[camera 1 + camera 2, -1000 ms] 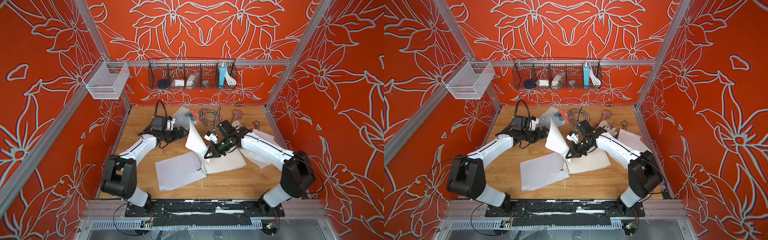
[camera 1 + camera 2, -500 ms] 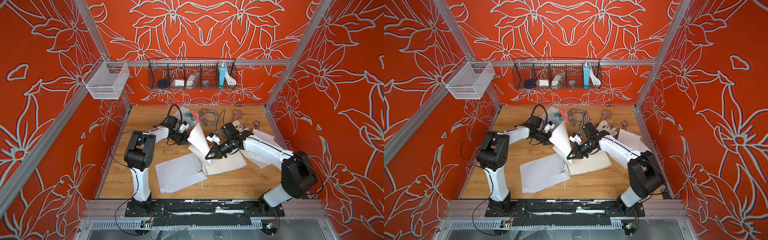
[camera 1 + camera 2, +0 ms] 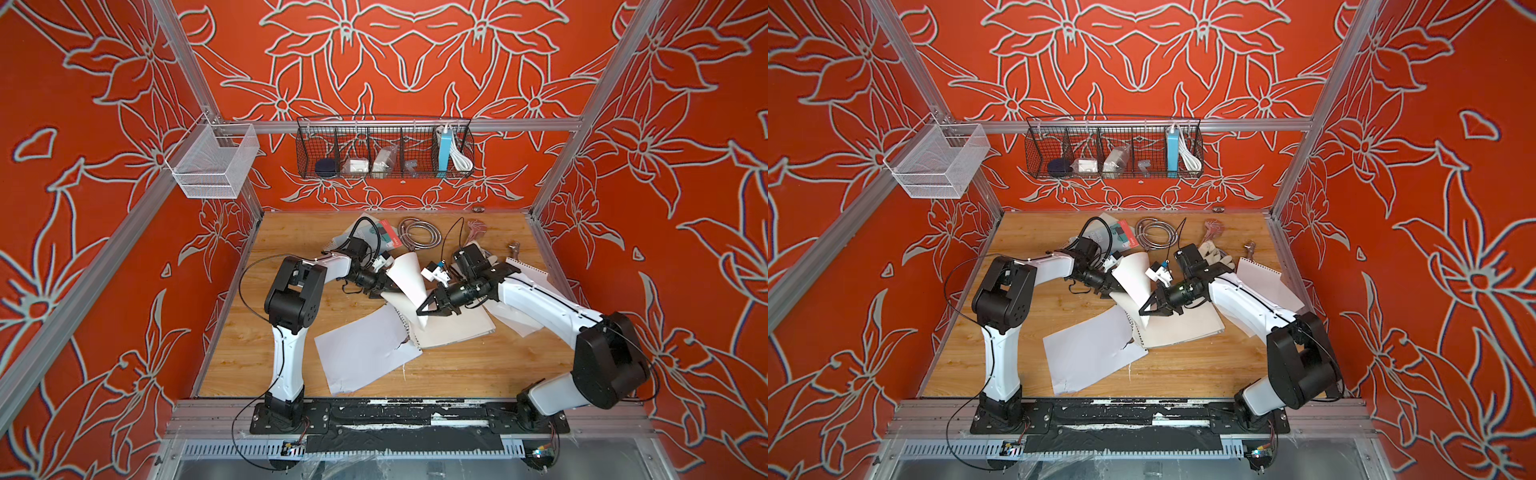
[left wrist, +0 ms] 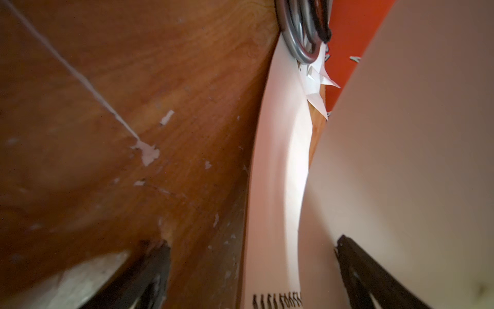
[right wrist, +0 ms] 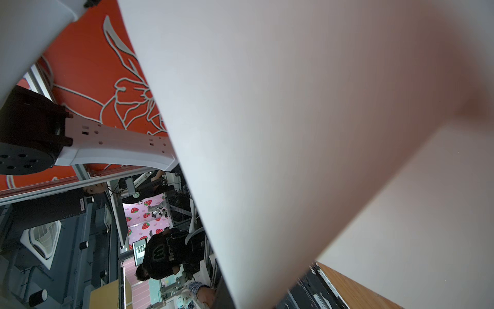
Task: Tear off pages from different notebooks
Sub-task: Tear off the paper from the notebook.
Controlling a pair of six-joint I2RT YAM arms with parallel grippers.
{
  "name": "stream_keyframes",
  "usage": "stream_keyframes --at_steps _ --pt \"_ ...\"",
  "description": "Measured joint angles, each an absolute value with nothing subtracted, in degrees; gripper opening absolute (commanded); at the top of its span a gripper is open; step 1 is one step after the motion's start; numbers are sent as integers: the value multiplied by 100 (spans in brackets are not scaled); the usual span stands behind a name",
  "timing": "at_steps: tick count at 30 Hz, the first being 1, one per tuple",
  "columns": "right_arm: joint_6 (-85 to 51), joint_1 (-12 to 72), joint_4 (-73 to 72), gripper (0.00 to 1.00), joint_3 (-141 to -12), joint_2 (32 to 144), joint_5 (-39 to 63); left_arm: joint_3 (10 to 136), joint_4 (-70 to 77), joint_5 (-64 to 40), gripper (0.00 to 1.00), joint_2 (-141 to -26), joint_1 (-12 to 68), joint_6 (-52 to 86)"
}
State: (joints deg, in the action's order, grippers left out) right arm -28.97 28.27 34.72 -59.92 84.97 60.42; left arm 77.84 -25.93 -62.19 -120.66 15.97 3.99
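White paper: we record one page [image 3: 409,274], upright and curled, pinched by the right tool [image 3: 420,311]; the left tool [image 3: 383,291], spread, faces its opposite side, touching.

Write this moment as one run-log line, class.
left gripper: open, beside raised page | right gripper: shut on raised page, low end | notebook: open, lying flat
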Motion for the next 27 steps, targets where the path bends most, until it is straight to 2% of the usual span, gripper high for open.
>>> stream_keyframes --at_steps 11,21,27 --pt "-2757 2801 3618 0 -5894 8176 5887 7789 -2602 -7124 97 -12127 982 523" --pt "-2606 2788 3787 0 -5896 8123 5811 7896 -2749 -7260 92 -12663 1730 464" --pt "-2552 2764 3841 0 -5896 8009 5789 7950 -2779 -7472 95 -12755 1640 434"
